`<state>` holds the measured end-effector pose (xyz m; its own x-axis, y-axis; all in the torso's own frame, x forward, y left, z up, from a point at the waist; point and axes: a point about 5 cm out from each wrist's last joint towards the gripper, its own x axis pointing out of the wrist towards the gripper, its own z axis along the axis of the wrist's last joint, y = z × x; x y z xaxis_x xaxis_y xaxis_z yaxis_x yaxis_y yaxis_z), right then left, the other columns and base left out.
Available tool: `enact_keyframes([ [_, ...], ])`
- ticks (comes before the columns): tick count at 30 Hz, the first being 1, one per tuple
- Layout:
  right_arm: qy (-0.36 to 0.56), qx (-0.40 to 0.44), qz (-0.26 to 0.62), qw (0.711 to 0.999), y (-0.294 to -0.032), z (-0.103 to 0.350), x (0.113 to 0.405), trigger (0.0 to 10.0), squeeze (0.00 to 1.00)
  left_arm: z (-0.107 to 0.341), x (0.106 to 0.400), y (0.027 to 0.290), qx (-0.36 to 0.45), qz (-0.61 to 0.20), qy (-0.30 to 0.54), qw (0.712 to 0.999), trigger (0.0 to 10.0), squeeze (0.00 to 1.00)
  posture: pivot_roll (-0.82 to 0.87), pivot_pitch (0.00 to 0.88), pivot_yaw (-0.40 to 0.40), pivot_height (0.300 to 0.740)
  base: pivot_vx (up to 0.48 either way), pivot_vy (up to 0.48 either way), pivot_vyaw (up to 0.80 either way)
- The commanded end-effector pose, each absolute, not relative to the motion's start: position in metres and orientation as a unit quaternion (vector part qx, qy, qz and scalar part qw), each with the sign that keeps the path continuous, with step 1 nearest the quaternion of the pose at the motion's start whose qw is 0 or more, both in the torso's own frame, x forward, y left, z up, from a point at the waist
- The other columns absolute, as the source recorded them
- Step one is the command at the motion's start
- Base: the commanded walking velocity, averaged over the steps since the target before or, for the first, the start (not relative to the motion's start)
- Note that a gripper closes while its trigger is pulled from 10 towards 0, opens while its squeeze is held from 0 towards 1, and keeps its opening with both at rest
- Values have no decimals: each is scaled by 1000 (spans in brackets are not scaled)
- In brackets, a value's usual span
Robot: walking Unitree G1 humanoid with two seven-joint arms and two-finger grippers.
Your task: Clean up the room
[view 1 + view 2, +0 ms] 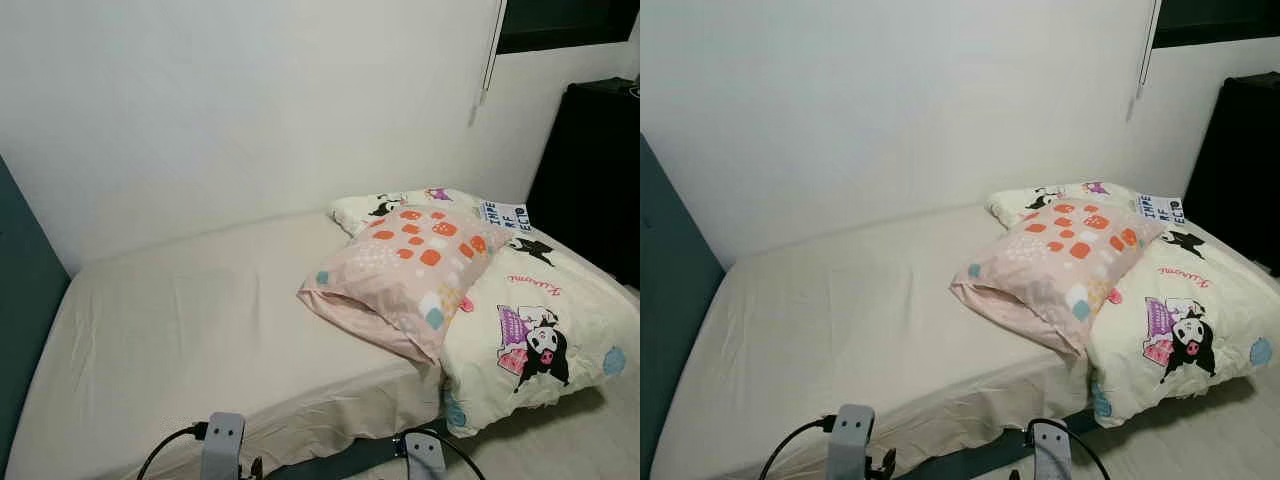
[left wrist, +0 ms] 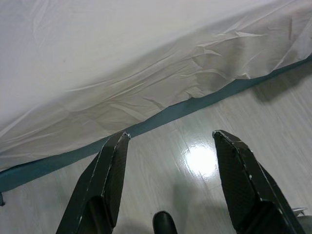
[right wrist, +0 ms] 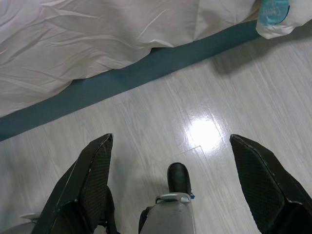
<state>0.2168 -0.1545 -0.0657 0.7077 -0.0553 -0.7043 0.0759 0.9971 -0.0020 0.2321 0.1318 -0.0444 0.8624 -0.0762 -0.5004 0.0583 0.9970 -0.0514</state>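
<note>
Standing at the long side of the bed (image 1: 200, 330), so I'd guess this is still the looking-it-over step of tidying up, nothing picked up yet. Both claws hang low by the bed edge over the pale wood floor (image 3: 161, 122), idle: left gripper (image 2: 170, 141) spread wide with nothing in it, right gripper (image 3: 170, 141) same, gaping and empty.

What needs sorting sits toward the far right end of the bed. A pink pillow (image 1: 405, 270), soft and squashy with orange and teal blotches, lies skewed, half on the bare cream sheet (image 1: 180, 300) and half on top of the duvet (image 1: 545, 330). That duvet is pale yellow with cartoon prints, bunched at that same end and drooping over the bed's side.

Next move, I reckon: step right along the bed, raise an arm and pinch a pillow corner. Fabric's floppy, so a deep pinch
</note>
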Motion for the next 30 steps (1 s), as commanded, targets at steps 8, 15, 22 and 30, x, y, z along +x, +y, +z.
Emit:
enact_keyframes([
  [8,377,18,-44,925,-154,-65,219,10000,0,-42,234,132,-10,-37,246,969,10000,0,-48,39,44,740,0,0,0],
  [15,376,16,-42,926,-154,-63,221,10000,0,-40,235,132,-1,-32,241,970,10000,0,-45,46,38,740,0,-274,0],
  [22,375,16,-42,926,-154,-63,222,10000,0,-41,236,138,-11,-13,245,969,10000,0,-44,50,38,740,0,-137,0],
  [30,377,17,-43,925,-154,-63,221,10000,0,-41,237,138,-8,-13,245,969,10000,0,-46,53,41,740,0,0,0],
])
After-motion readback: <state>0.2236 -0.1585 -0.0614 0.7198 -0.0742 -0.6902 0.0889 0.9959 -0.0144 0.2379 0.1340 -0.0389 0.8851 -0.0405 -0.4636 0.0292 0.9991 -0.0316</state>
